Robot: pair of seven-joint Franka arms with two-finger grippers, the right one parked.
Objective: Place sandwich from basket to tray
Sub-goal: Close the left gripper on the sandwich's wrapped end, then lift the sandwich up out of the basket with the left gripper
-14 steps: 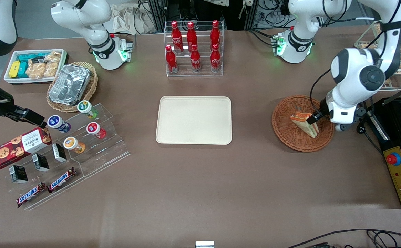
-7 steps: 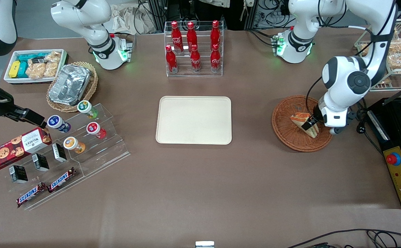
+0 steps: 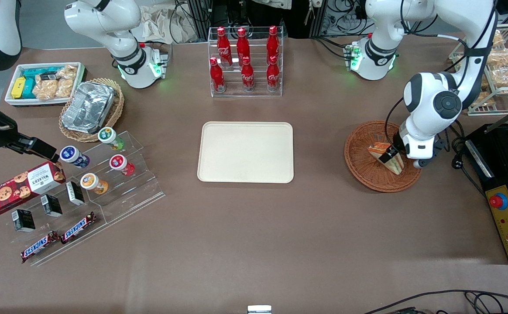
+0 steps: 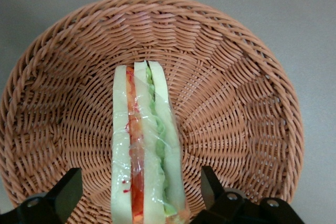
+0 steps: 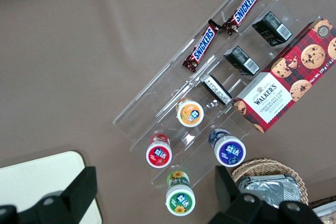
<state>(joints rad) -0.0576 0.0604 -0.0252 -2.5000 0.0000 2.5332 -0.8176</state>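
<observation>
The sandwich [image 3: 376,149], a wrapped wedge of white bread with red and green filling, stands on edge in the reddish-brown wicker basket [image 3: 361,162] at the working arm's end of the table. My gripper [image 3: 388,154] is above the basket, open, with one finger on each side of the sandwich. In the left wrist view the sandwich [image 4: 142,129] runs between the black fingers [image 4: 65,190], with a gap on each side, and the basket [image 4: 236,103] weave lies all around. The cream tray [image 3: 245,151] lies bare at the table's middle.
A rack of red cola bottles [image 3: 245,61] stands farther from the camera than the tray. A black control box with a red button [image 3: 505,209] and a wire snack rack [image 3: 498,74] flank the basket. Toward the parked arm's end sit an acrylic stand of cups [image 3: 105,165] and a foil container [image 3: 89,107].
The left arm has come down toward the sandwich. The sandwich and basket have stayed put.
</observation>
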